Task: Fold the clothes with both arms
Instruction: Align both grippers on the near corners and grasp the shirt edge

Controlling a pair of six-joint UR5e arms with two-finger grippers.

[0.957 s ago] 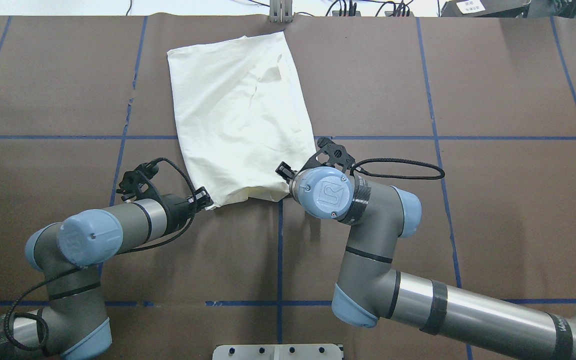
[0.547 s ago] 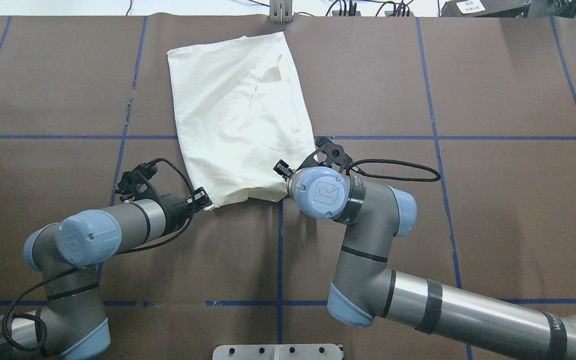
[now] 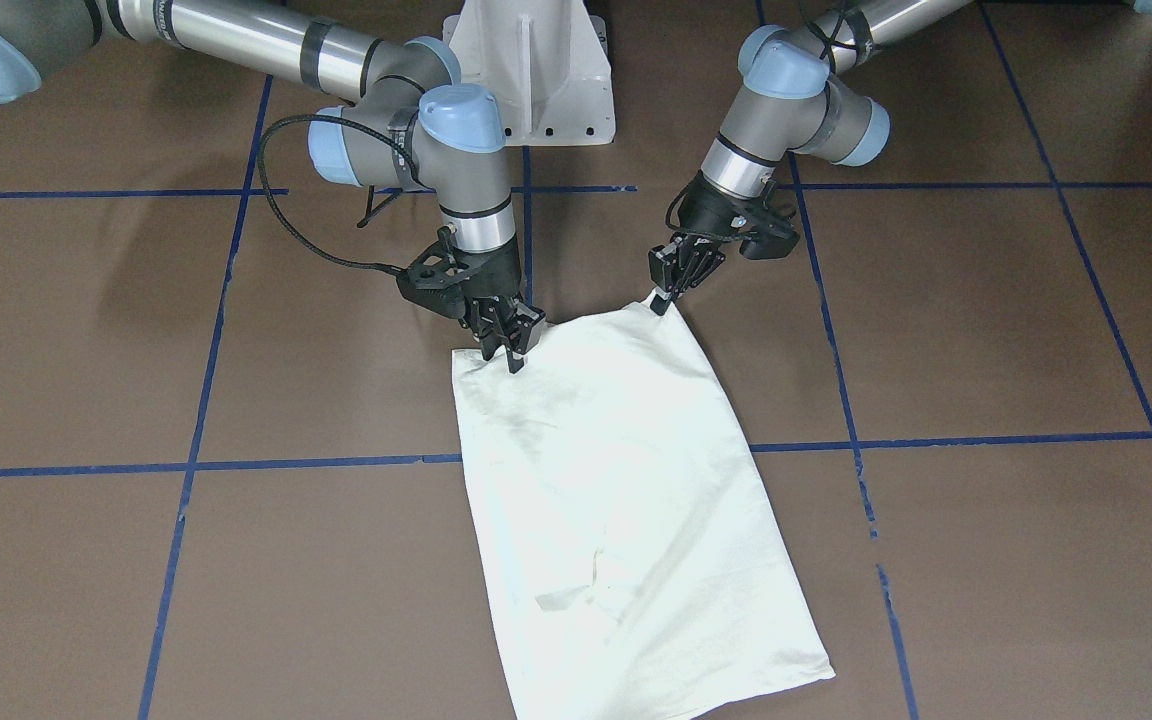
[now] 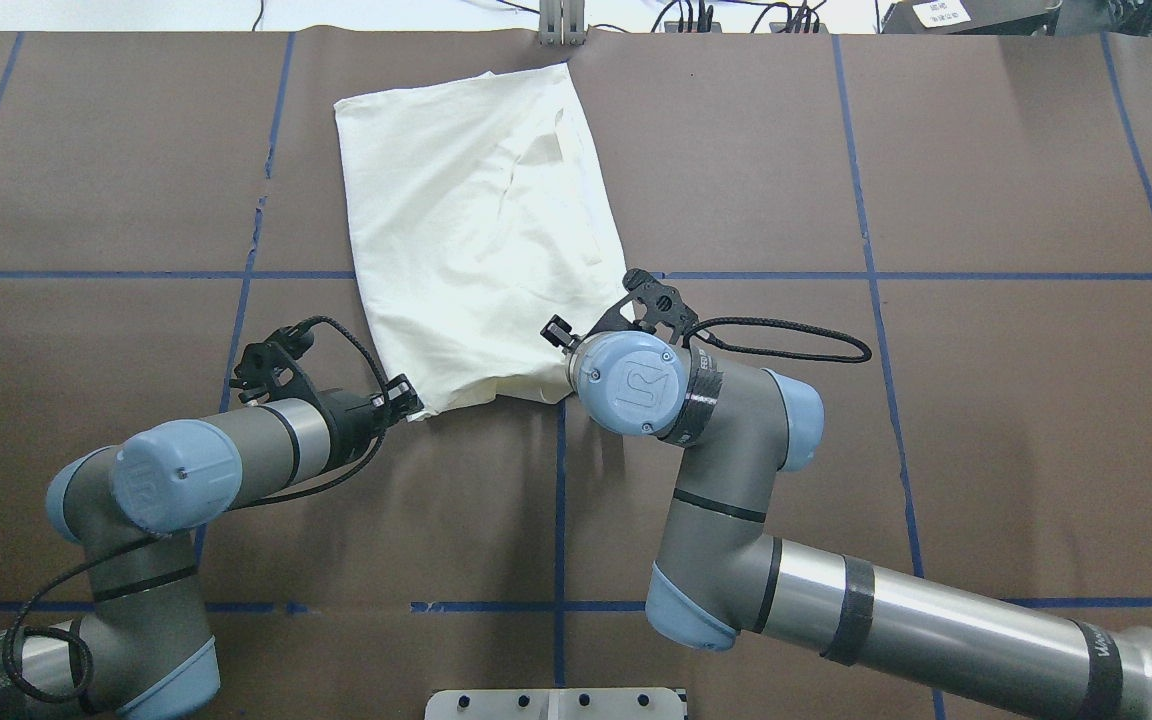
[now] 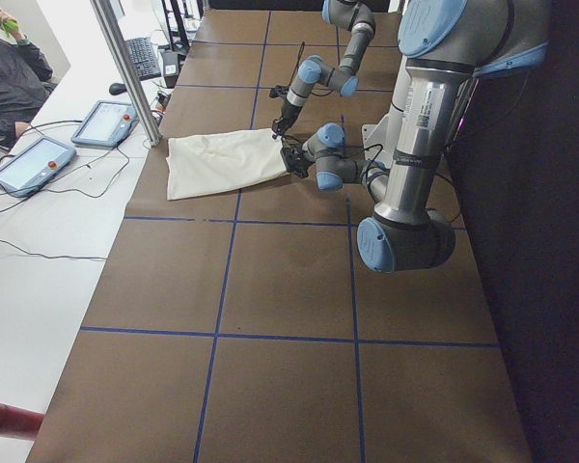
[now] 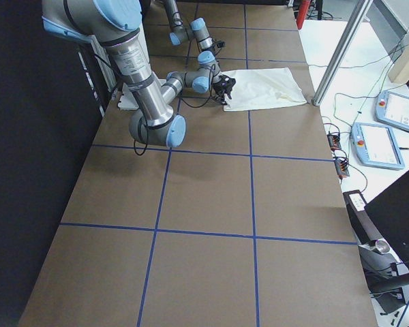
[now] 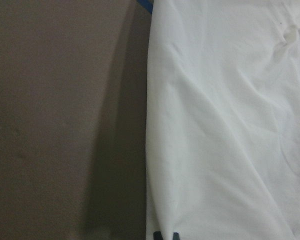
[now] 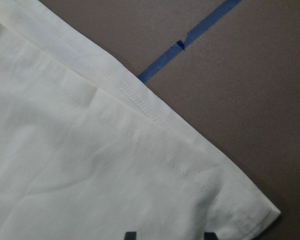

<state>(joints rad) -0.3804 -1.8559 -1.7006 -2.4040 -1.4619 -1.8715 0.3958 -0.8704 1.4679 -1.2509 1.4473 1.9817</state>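
Garment (image 3: 626, 520): cream, lying flat on the table (image 3: 936, 330), stretching away beyond both sets of fingertips. Grasping or folding?
— Grasping, judging by the corners at the fingers. Left gripper (image 3: 663, 292): pinching its corner between clenched tips. Right gripper (image 3: 504, 352): straddling the hem with tips apart, corner lying just outboard of them.
Calling for what next?
— Closing the right tips, then raising both corners together. Layers caught on the left: hard to make out. Right tips, overhead: hiding beneath the wrist.
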